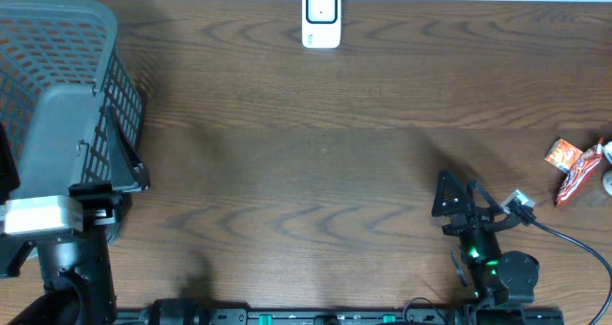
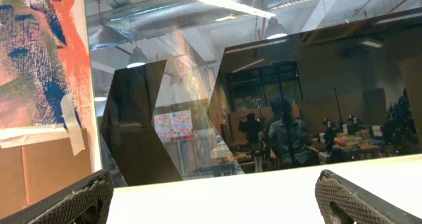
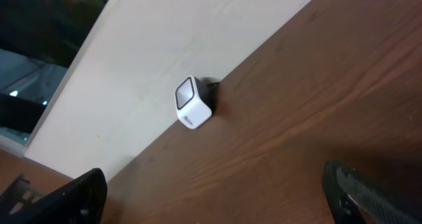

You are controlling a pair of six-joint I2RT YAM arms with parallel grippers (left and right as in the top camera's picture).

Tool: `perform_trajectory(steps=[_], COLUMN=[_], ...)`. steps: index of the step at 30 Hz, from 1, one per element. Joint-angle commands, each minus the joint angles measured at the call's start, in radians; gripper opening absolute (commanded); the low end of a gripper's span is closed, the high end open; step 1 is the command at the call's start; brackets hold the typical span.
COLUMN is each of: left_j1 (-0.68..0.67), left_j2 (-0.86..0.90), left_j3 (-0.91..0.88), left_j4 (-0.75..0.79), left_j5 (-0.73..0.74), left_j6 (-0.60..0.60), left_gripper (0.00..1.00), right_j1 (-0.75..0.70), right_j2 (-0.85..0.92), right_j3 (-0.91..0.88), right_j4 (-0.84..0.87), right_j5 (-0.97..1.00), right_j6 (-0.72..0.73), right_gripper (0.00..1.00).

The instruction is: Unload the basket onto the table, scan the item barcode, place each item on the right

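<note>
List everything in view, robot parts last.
table: one, brown wood, under everything
basket: one, grey, far-left corner
scanner: one, white, far edge, middle
snack packets: two, orange and red-brown, right edge
white thing: one, cut off at the right edge, cannot tell what
left arm: one, black, near left by the basket, jaws open
right arm: one, black, near right, jaws open

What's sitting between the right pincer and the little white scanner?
Nothing. Only bare brown table runs from the right pincer to the scanner, seen from overhead and the right wrist camera.
</note>
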Motion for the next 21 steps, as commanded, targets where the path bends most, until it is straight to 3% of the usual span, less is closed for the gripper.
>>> perform_trajectory(steps=[1,10,12,21], left_j1=[-0.004,-0.004,-0.003,-0.006], left_j2=[0.005,0.01,0.01,0.135], left_j3=[0.003,0.003,0.003,-0.024], left_j4=[-0.003,-0.249,-0.342,-0.452], left_j5=[-0.012,0.05,0.0,0.112], left_j6=[0.001,-0.024,-0.017,-0.021], left_gripper=[0.98,0.98,0.98,0.98], right_j1=[0.006,0.006,0.006,0.006], right_j2=[-0.001,-0.001,-0.001,-0.001], right_j3=[-0.002,-0.002,-0.002,-0.002], right_j4=[-0.004,-0.004,-0.004,-0.004], right_j5=[0.005,0.005,0.005,0.005], right_j6=[-0.019,-0.019,-0.019,-0.019], right_gripper=[0.99,0.99,0.99,0.99])
